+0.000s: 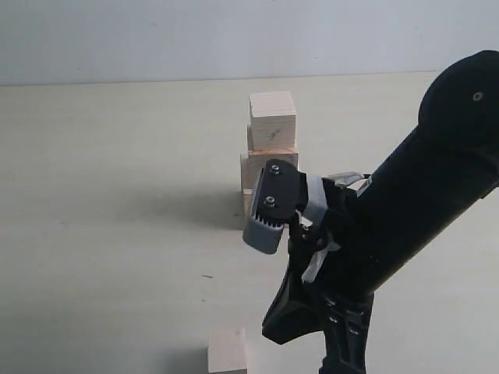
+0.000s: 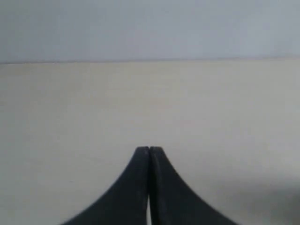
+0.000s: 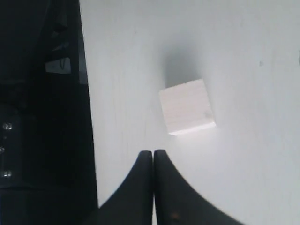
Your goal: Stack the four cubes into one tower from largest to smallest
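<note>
The last cube (image 1: 227, 351) sits alone on the bench (image 1: 101, 195), close to the front edge. The tower (image 1: 272, 132) stands farther back, nearer the back edge. The right arm (image 1: 405, 210) hides its lower part, so I think it has three blocks but cannot be sure.

The right hand (image 3: 153, 152) is shut tight and holds nothing. The last cube lies just past its fingertips, a bit to one side, not touching. The left hand (image 2: 149, 149) is shut too, with nothing in it.

The last cube is wood, so it is likely light, hard and not easy to break. Its sides look flat and smooth. The right hand should open and pinch two opposite sides, near the middle.
</note>
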Controlling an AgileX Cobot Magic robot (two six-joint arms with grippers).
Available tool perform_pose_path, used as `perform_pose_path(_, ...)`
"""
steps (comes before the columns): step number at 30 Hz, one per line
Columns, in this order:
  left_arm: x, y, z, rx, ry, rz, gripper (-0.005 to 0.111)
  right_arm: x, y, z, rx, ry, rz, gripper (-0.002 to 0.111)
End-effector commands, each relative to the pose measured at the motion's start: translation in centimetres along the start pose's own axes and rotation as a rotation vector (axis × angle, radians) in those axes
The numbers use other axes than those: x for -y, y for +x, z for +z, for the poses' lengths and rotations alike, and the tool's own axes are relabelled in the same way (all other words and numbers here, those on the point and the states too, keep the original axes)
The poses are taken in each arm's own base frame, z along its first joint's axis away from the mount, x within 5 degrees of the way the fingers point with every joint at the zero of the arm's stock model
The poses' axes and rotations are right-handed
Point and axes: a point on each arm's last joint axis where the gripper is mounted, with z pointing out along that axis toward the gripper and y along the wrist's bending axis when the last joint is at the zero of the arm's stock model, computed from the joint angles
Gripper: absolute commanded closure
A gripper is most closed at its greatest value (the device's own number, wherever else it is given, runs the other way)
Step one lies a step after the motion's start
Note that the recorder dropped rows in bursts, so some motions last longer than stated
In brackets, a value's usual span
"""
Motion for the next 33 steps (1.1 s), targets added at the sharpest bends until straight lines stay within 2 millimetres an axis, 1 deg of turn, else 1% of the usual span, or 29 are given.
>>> perform_pose_path(1, -1.9, 4.0, -4.2, 0.355, -0.118, -0.101, 0.107, -0.4, -0.8, 0.5, 0.018, 0.045, -0.159, 0.099)
perform_pose_path(2, -1.9, 5.1, -5.2, 0.428, -0.135, -0.103, 0.107, -0.7, -1.0, 0.7, 0.022, 0.041, -0.182, 0.093)
perform_pose_path(4, -1.9, 7.0, -6.8, 0.516, -0.165, -0.103, 0.107, -1.0, -1.2, 1.0, 0.025, 0.039, -0.235, 0.080)
perform_pose_path(6, -1.8, 9.3, -7.4, 0.516, -0.186, -0.111, 0.107, -1.2, -1.4, 1.3, 0.021, 0.045, -0.272, 0.065)
perform_pose_path(7, -1.8, 10.4, -7.3, 0.489, -0.190, -0.115, 0.107, -1.3, -1.5, 1.4, 0.023, 0.051, -0.276, 0.057)
perform_pose_path(8, -1.7, 12.9, -6.7, 0.400, -0.195, -0.130, 0.107, -1.2, -1.6, 1.7, 0.025, 0.071, -0.282, 0.044)
perform_pose_path(9, -1.7, 13.9, -6.3, 0.357, -0.197, -0.135, 0.107, -1.1, -1.7, 1.7, 0.030, 0.082, -0.279, 0.039)
perform_pose_path(10, -1.7, 15.4, -5.6, 0.289, -0.198, -0.153, 0.107, -0.8, -1.7, 1.8, 0.030, 0.095, -0.276, 0.036)
perform_pose_path(11, -1.7, 16.3, -5.1, 0.244, -0.198, -0.178, 0.107, -0.7, -1.7, 1.9, 0.030, 0.103, -0.274, 0.035)
perform_pose_path(12, -1.7, 16.8, -4.8, 0.253, -0.191, -0.194, 0.107, -0.5, -1.7, 2.1, 0.030, 0.114, -0.270, 0.035)
perform_pose_path(14, -1.6, 16.9, -4.6, 0.333, -0.176, -0.224, 0.107, -0.2, -1.6, 2.5, 0.017, 0.107, -0.261, 0.035)
perform_pose_path(15, -1.6, 17.1, -4.5, 0.345, -0.160, -0.262, 0.107, -0.1, -1.5, 2.8, 0.010, 0.101, -0.255, 0.035)
perform_pose_path(16, -1.5, 17.4, -4.3, 0.350, -0.135, -0.336, 0.107, 0.1, -1.4, 3.0, 0.002, 0.097, -0.252, 0.035)
perform_pose_path(17, -1.4, 18.1, -3.8, 0.334, -0.103, -0.426, 0.107, 0.4, -1.2, 3.6, -0.013, 0.090, -0.266, 0.035)
perform_pose_path(19, -1.1, 19.1, -3.3, 0.342, -0.067, -0.399, 0.107, 0.8, -1.1, 4.2, -0.024, 0.091, -0.273, 0.035)
perform_pose_path(20, -0.9, 19.4, -3.1, 0.402, -0.041, -0.305, 0.107, 1.0, -1.1, 4.5, -0.017, 0.090, -0.260, 0.035)
perform_pose_path(22, -0.8, 19.2, -3.1, 0.470, -0.030, -0.243, 0.107, 1.1, -1.3, 4.7, 0.014, 0.093, -0.218, 0.035)
perform_pose_path(23, -0.8, 19.3, -3.0, 0.470, -0.036, -0.241, 0.107, 1.2, -1.3, 4.8, 0.019, 0.093, -0.217, 0.035)
perform_pose_path(24, -0.9, 19.9, -2.6, 0.442, -0.054, -0.251, 0.107, 1.3, -1.3, 5.0, 0.019, 0.089, -0.228, 0.035)
perform_pose_path(25, -1.0, 20.1, -2.6, 0.439, -0.062, -0.261, 0.107, 1.3, -1.2, 5.2, 0.014, 0.087, -0.236, 0.035)
perform_pose_path(27, -1.4, 20.9, -2.3, 0.355, -0.109, -0.339, 0.107, 1.7, -0.8, 6.0, -0.010, 0.069, -0.220, 0.035)
perform_pose_path(28, -1.5, 21.0, -2.3, 0.353, -0.118, -0.384, 0.107, 2.0, -0.6, 6.5, -0.022, 0.060, -0.206, 0.035)
perform_pose_path(33, -1.5, 21.0, -2.3, 0.350, -0.119, -0.386, 0.107, 2.6, -0.2, 7.4, -0.039, 0.068, -0.179, 0.035)
